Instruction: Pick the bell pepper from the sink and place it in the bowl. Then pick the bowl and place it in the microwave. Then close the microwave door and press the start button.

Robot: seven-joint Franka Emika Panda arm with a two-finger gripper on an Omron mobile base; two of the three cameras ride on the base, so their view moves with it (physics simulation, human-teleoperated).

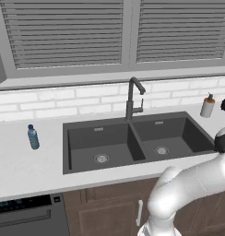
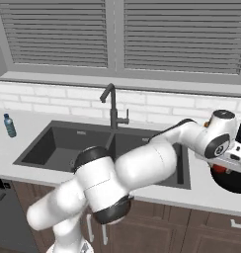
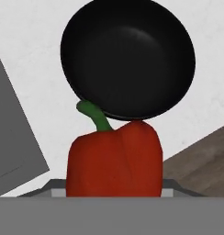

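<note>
Over the counter, the arm reaches right; claw grips bell pepper beside bowl.

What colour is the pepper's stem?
Green, on the red pepper; stem shows best in the hand view.

sink sitting in white counter | faucet standing behind basins | water bottle standing left | soap dispenser standing right
</note>
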